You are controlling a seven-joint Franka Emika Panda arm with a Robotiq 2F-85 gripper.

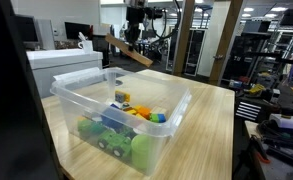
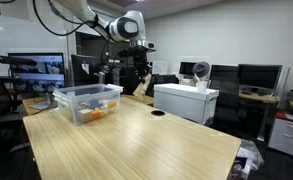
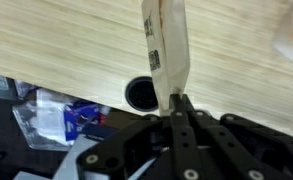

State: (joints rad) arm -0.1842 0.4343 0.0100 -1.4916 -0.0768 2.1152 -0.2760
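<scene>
One thin packet [image 3: 166, 45], seemingly folded brown paper, is held by its flat faces at mid-frame, the gripper [image 3: 175, 100] clamped near its middle.

One clear bin [image 1: 172, 125], several toys [image 1: 121, 128] inside; one paper packet [image 1: 129, 50], one white box [image 2: 186, 101], one grommet hole [image 3: 141, 94]

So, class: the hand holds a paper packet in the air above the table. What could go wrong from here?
1. The hand pinches the paper packet only near its middle, so it may pivot or slip out.
2. The packet hangs high above the table, close to its edge and the cable hole. If dropped, it might slide off onto the floor.
</scene>
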